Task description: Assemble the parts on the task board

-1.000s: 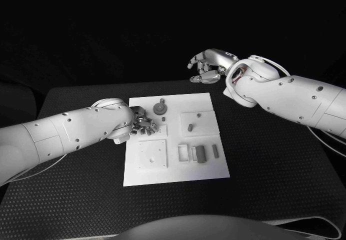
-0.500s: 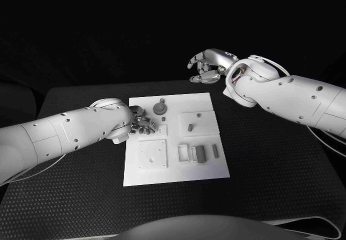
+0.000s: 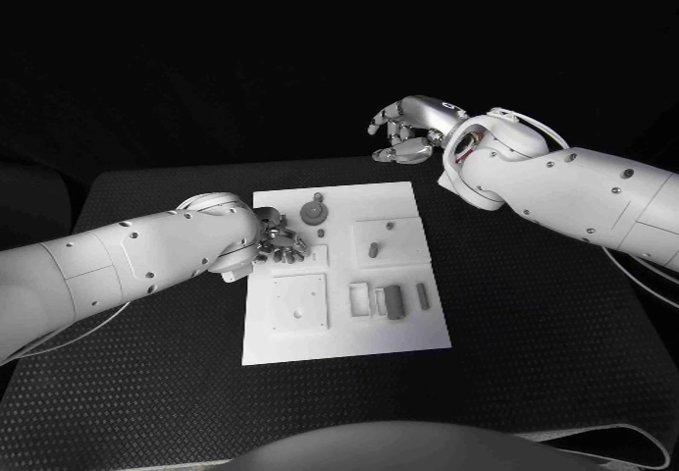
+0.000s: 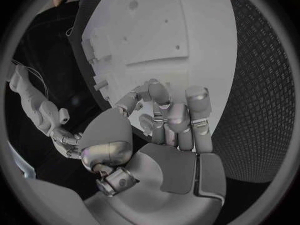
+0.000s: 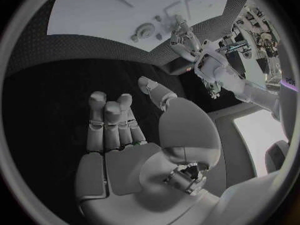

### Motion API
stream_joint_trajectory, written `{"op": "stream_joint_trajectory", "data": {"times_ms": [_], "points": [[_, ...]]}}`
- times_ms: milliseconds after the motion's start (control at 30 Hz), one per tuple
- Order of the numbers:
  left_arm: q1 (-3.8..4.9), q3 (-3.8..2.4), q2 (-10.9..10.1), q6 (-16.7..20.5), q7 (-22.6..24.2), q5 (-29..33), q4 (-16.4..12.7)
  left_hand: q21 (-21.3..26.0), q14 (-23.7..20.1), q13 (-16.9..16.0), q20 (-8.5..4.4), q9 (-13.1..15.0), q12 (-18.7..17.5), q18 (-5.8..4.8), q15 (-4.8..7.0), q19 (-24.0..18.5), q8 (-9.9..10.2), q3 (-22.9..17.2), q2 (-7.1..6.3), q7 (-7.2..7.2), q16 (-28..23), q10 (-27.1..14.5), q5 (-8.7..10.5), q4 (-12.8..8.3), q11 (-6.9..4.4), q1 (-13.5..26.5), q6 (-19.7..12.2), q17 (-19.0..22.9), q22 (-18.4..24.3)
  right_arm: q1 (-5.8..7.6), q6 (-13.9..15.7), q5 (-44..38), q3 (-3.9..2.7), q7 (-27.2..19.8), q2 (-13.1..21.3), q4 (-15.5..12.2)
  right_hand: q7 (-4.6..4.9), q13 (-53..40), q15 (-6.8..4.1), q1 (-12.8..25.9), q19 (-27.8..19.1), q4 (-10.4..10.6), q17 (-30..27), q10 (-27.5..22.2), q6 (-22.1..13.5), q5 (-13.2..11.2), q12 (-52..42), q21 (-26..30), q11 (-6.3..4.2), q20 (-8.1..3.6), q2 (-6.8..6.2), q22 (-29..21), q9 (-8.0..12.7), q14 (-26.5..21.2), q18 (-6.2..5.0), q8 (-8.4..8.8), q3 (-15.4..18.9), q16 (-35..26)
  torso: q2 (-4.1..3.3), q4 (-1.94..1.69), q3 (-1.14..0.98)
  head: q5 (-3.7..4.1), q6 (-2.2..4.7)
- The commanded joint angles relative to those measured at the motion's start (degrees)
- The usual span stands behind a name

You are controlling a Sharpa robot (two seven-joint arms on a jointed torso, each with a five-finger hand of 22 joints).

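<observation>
Task board [image 3: 339, 275] under left robot hand [image 3: 281, 243], fingers curled, grasp unclear, right robot hand [image 3: 403, 128] released beyond it.

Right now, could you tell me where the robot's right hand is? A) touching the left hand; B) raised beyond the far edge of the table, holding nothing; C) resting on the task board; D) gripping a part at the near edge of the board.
B: the right hand is up past the table's far edge, clear of the task board, its fingers holding nothing.
</observation>
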State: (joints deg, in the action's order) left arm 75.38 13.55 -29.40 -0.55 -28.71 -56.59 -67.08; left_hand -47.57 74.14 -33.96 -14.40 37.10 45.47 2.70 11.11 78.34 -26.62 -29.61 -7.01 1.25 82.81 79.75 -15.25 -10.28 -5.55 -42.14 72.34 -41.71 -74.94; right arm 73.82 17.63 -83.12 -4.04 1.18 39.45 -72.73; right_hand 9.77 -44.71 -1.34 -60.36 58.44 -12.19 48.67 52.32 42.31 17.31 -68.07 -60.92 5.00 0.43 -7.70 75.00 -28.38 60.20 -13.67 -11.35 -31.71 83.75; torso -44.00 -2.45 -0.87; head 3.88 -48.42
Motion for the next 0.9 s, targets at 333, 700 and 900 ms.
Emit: {"op": "stream_joint_trajectory", "data": {"times_ms": [333,700,900], "points": [[-0.03,0.01,0.04,0.02,0.46,0.99,-0.40,0.25,0.08,0.06,-0.41,0.12,0.38,2.30,0.55,0.21,-0.09,-0.15,0.37,-0.11,0.36,-0.22,0.37,0.32,-0.14,0.27,0.29,0.02,-0.80,-0.03,-0.56,-0.11,-0.04,-0.28,-0.04,0.07,1.85,0.09,0.21,0.08,0.08,-0.12,-0.06,0.02,-1.01,0.03,-0.24,0.16,0.09,-0.31,0.47,0.28,0.09,-0.12,-1.33,-0.21,0.18,-0.17,0.00,0.03,-0.03,0.03,0.00],[-0.09,0.01,0.01,-0.33,0.64,1.11,-0.74,0.22,0.08,0.05,-0.40,0.15,0.42,2.29,0.55,0.23,-0.11,-0.12,0.35,-0.10,0.39,-0.21,0.41,0.32,-0.14,0.33,0.32,0.01,-0.82,-0.08,-0.61,-0.10,-0.04,-0.31,-0.07,0.07,1.85,0.11,0.22,0.10,0.09,-0.12,-0.07,0.02,-1.00,0.02,-0.25,0.16,0.09,-0.31,0.47,0.29,0.12,-0.12,-1.33,-0.23,0.19,-0.17,-0.01,-0.08,0.07,0.12,-0.10],[-0.11,0.01,-0.04,-0.14,0.67,1.14,-0.70,0.21,0.08,0.05,-0.40,0.16,0.44,2.29,0.56,0.24,-0.12,-0.07,0.30,-0.10,0.41,-0.20,0.44,0.35,-0.14,0.42,0.33,0.00,-0.83,-0.11,-0.58,-0.10,-0.04,-0.31,-0.08,0.13,1.85,0.12,0.22,0.09,0.09,-0.12,-0.07,0.02,-1.00,0.02,-0.26,0.16,0.09,-0.32,0.47,0.29,0.13,-0.11,-1.33,-0.24,0.19,-0.16,-0.03,-0.05,0.12,0.07,-0.06]]}}
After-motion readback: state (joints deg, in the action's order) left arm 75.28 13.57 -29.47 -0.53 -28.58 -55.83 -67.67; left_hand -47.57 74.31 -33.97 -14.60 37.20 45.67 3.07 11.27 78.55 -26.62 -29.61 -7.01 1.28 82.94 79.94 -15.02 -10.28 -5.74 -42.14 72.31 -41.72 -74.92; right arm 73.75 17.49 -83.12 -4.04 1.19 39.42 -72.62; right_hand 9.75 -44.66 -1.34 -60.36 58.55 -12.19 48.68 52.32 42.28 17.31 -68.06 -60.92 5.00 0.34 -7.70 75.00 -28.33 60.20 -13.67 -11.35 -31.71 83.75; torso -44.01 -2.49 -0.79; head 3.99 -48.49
